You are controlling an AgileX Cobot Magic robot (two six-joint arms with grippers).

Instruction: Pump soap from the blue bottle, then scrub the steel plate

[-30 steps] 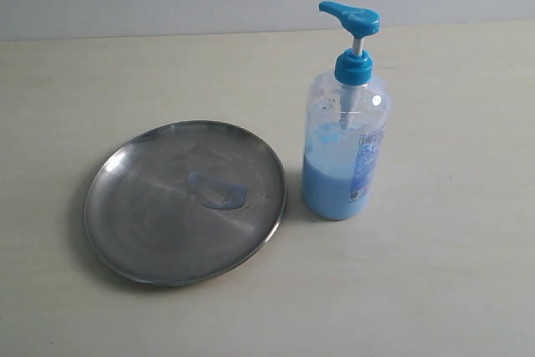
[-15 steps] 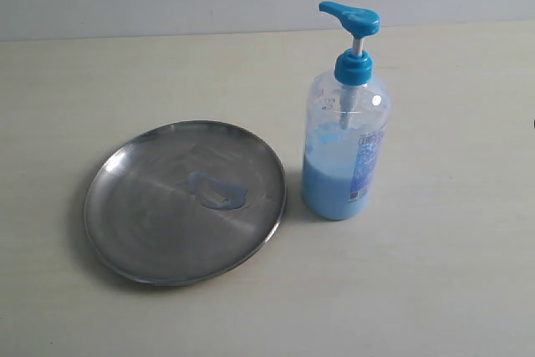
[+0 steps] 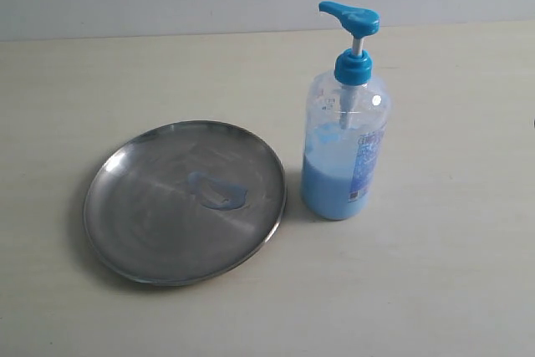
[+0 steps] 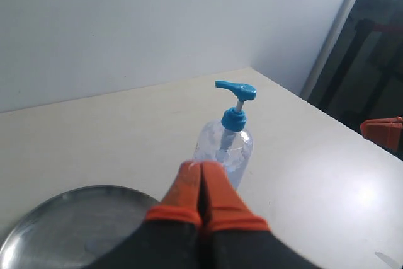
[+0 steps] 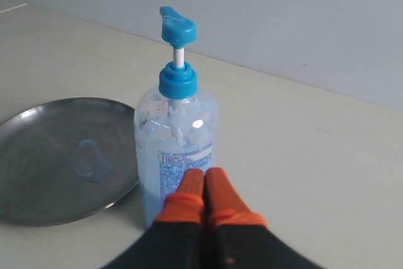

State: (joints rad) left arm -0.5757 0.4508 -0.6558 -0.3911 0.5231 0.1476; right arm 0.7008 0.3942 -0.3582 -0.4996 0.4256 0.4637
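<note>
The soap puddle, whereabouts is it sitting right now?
In the exterior view, the soap puddle lies on the steel plate, a little right of its centre, toward the blue bottle standing just off the plate's right rim.

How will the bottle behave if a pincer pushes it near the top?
The bottle would probably tip rather than slide: it is tall and narrow. The soap fills only its lower part, which should steady it somewhat. Its smooth clear wall may be slippery.

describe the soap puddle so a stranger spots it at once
A round steel plate lies on the table, left of the pump bottle. Near its middle, toward the bottle, sits a small glossy soap puddle, the only bluish patch on grey metal.
</note>
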